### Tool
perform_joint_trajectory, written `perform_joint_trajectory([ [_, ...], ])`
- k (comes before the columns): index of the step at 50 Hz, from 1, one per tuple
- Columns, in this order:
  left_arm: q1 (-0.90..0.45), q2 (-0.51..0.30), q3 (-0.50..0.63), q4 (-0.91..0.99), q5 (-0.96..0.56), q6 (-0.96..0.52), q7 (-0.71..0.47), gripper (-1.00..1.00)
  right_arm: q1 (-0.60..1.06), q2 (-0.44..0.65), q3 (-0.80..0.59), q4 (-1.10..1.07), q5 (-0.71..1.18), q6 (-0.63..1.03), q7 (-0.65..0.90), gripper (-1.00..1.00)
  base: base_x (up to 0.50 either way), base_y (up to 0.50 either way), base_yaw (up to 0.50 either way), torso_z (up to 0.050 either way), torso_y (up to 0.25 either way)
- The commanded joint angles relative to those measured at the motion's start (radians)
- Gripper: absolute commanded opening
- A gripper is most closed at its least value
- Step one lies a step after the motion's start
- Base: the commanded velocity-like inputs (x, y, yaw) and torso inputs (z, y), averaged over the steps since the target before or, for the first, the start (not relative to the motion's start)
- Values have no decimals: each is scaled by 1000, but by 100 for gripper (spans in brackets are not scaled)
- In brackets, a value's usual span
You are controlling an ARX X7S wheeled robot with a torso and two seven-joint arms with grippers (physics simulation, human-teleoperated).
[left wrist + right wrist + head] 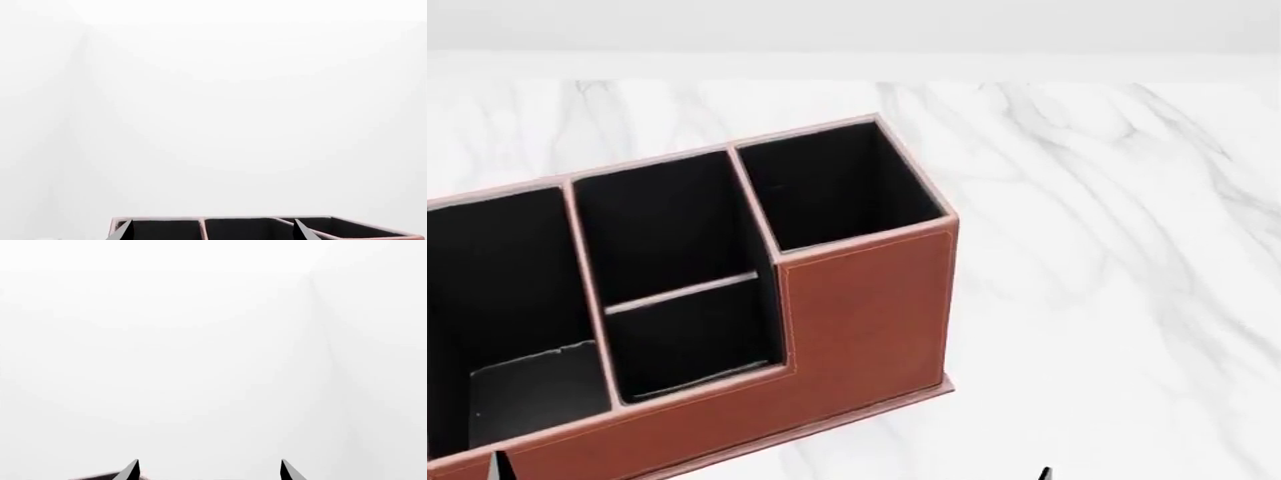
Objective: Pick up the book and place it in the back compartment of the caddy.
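The red-brown caddy (854,310) stands on the marble table, its tall square cell at the far right. The back compartment (661,235) is the far half of the middle column; it is black-lined and empty. The book is out of view in all frames. My left gripper (213,232) is open and empty, and the caddy's pink rim (200,220) shows just beyond its fingertips. My right gripper (210,471) is open and empty, facing blank white. In the head view only a left fingertip (497,468) and a right fingertip (1045,473) show at the near edge.
White marble table (1094,250) extends to the right of and behind the caddy. The long full-depth cell (494,300) is at the caddy's left and the tall cell (834,195) at its far right. A white wall lies beyond the table.
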Motion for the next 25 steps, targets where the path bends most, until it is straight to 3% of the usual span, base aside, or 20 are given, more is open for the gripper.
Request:
perform_joint_trajectory([
  [1, -2, -3, 4, -1, -2, -2, -3, 100, 5, -2, 0, 5, -11, 8, 10, 100, 0, 0, 0, 0, 0],
  [9, -2, -4, 6, -1, 2, -2, -7, 100, 5, -9, 11, 7, -38, 4, 29, 100, 0, 0, 0, 0, 0],
  [25, -4, -8, 13, -4, 2, 0, -11, 100, 2, -1, 5, 6, -29, -7, 34, 100, 0, 202, 0, 0, 0],
])
